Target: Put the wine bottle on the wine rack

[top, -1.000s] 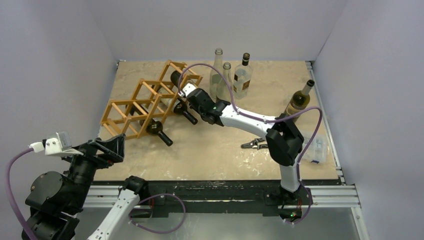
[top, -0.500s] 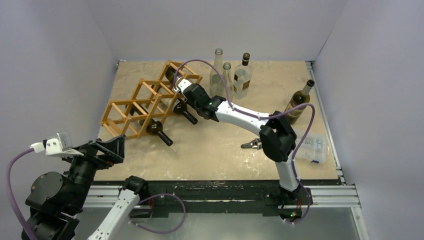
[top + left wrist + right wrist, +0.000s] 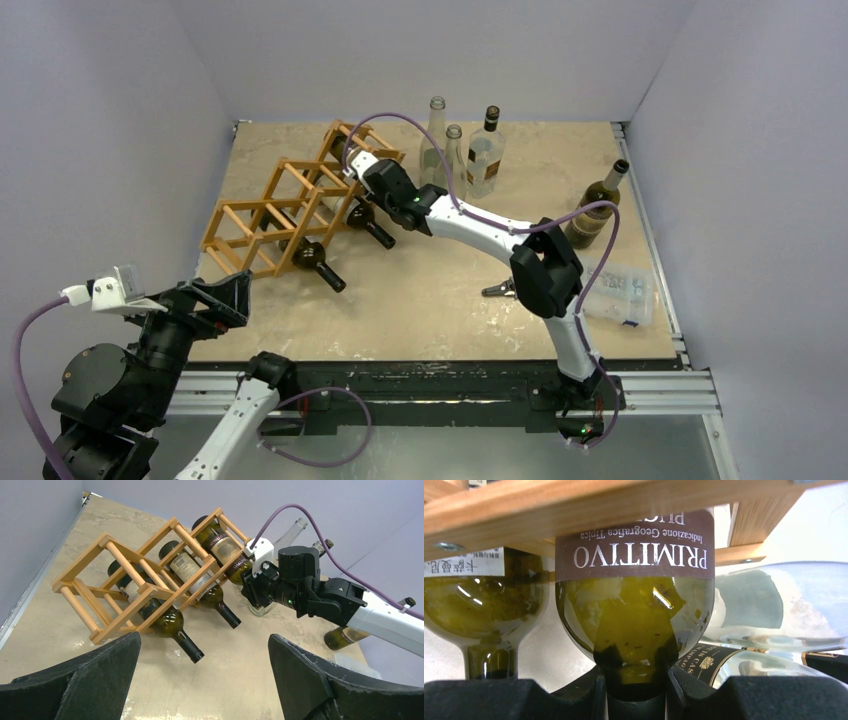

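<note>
**Beige tabletop (image 3: 450, 300): bottle gripped at the rack**

Reaching diagonally toward upper centre, the right gripper (image 3: 362, 172) clamps the neck of the wine bottle (image 3: 634, 605), which lies in the topmost cell of the wine rack (image 3: 290, 205). At lower left the left gripper (image 3: 225, 292) hovers with its jaws spread wide.

A beige, marble-patterned surface (image 3: 430, 295) is closed in by pale lilac-grey walls (image 3: 420, 50). At its far edge three glass bottles stand close together: a tall clear bottle (image 3: 434, 140), a shorter clear bottle (image 3: 454, 140) just beside it, and a clear bottle with a black cap and white label (image 3: 486, 150). Well apart, near the right edge, stands an olive-green bottle with a dark cap (image 3: 584, 228). Nearer the front lie a clear plastic box (image 3: 622, 295) and a small dark metal tool (image 3: 500, 290), too small to identify.
</note>
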`<state>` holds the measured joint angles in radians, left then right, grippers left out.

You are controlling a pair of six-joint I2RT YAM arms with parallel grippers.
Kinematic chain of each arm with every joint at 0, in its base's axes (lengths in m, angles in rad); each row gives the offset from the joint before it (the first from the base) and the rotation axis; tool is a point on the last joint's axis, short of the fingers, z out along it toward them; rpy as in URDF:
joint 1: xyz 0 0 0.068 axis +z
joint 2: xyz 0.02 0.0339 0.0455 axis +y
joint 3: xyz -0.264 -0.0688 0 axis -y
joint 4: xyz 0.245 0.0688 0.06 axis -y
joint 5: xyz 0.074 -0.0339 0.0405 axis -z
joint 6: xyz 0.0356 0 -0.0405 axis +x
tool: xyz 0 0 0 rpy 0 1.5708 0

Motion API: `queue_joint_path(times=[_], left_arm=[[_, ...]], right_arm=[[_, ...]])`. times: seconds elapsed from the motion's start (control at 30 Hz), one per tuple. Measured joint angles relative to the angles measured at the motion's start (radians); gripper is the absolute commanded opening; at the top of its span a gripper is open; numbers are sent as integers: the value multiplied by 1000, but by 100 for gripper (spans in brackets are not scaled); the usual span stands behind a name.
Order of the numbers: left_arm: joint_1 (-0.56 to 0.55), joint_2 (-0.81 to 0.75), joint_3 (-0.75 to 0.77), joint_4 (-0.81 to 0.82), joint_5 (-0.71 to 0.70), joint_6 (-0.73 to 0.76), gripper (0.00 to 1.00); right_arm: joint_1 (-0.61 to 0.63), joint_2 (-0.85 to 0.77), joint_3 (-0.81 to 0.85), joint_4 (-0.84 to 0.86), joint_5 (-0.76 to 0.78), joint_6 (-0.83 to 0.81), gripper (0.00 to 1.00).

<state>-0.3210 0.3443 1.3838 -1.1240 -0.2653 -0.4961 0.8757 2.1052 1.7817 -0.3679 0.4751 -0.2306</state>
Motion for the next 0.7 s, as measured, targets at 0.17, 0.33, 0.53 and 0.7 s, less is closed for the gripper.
queue_joint_path(times=[0.17, 0.33, 0.53, 0.7], left_arm=[[0, 0, 0, 0, 0, -1, 100], [0, 0, 0, 0, 0, -1, 100], [0, -1, 0, 0, 0, -1, 100], [0, -2, 0, 0, 1, -7, 99]], right_arm=[[0, 32, 40, 2, 2, -6, 1], [-2, 37, 44, -2, -1, -6, 25], [-5, 37, 44, -7, -5, -2, 44], [-5, 37, 60, 1, -5, 20, 61]])
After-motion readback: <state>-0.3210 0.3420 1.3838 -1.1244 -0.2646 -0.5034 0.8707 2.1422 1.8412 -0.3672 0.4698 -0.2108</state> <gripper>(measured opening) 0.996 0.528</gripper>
